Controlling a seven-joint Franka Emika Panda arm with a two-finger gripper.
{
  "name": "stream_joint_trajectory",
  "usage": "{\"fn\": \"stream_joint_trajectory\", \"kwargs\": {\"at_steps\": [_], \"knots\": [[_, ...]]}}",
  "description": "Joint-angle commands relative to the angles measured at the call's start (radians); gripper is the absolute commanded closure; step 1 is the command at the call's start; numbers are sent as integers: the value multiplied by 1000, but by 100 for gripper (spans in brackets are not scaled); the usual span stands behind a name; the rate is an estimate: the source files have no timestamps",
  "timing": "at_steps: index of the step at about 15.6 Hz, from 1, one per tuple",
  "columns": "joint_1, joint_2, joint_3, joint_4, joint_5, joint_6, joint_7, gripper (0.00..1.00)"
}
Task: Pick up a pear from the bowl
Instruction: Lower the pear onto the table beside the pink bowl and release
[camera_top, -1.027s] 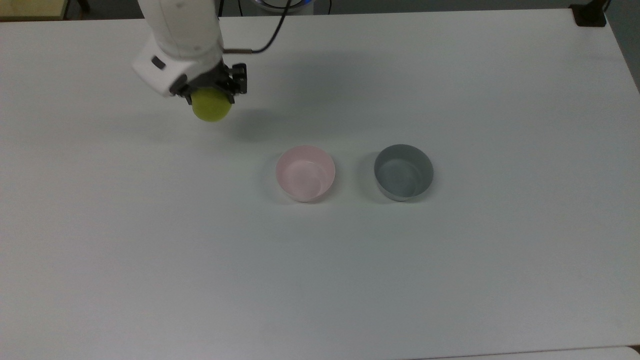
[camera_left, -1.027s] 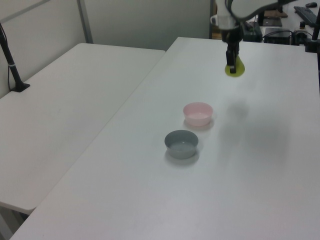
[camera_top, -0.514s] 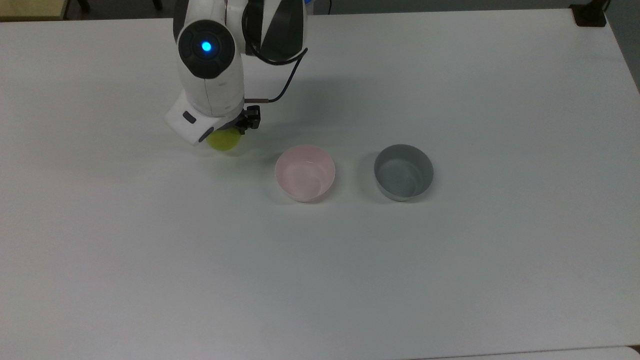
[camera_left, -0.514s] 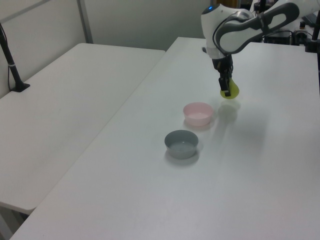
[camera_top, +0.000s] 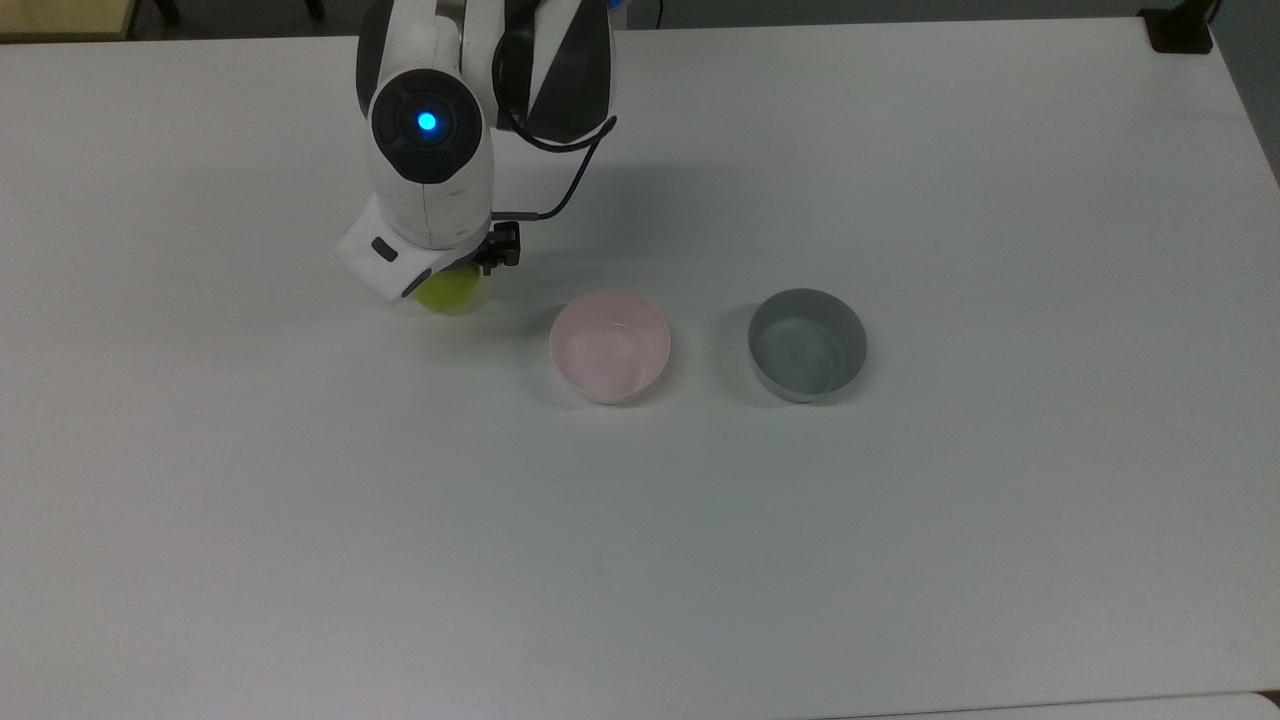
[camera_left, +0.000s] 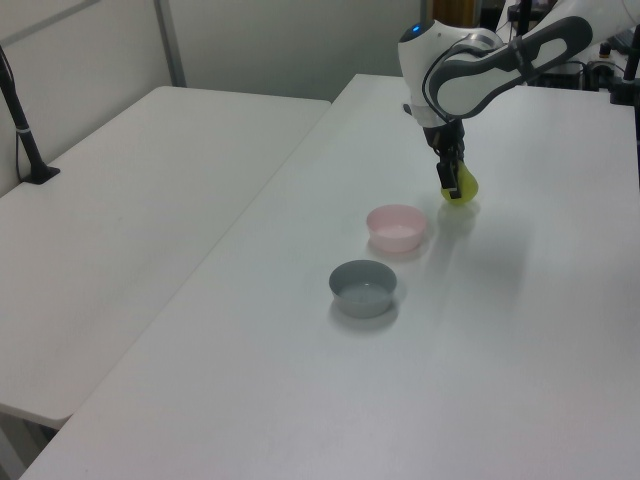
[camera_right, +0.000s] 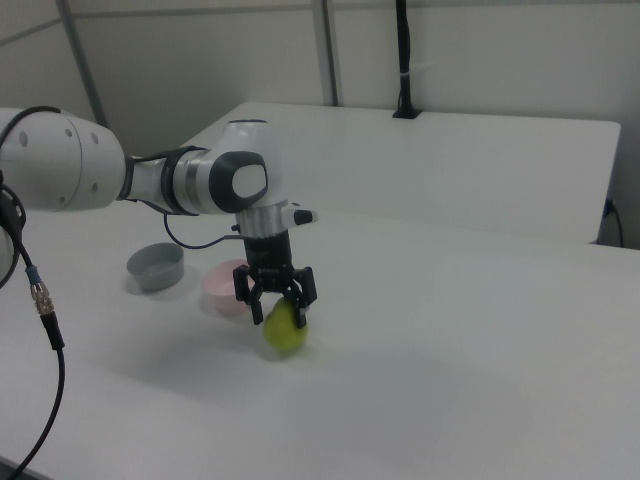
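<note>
The yellow-green pear sits low at the white table, between the fingers of my gripper, which is opening around it. In the right view the pear hangs at the tabletop under the gripper, its underside touching or nearly touching the surface. The pale pink bowl stands empty a short way to the top view's right of the pear. In the left view the pear and gripper are just beyond the pink bowl. My wrist hides most of the pear in the top view.
An empty grey bowl stands to the top view's right of the pink one. The white table spreads wide around both bowls. A second white table adjoins it on the left view's left, and a dark cable hangs on the right view's left.
My gripper has carried the pear from high over the table's far side down toward the bowls. Over the last half second it sank a little lower, to the tabletop beside the pink bowl.
</note>
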Motion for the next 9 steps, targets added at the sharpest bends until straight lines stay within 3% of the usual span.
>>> {"fn": "stream_joint_trajectory", "kwargs": {"at_steps": [1,4,9], "knots": [[11,-24,-10,-7,-21,7,23,0],[11,-41,-15,-3,-19,2,23,0],[0,-177,-19,26,28,-44,25,0]]}}
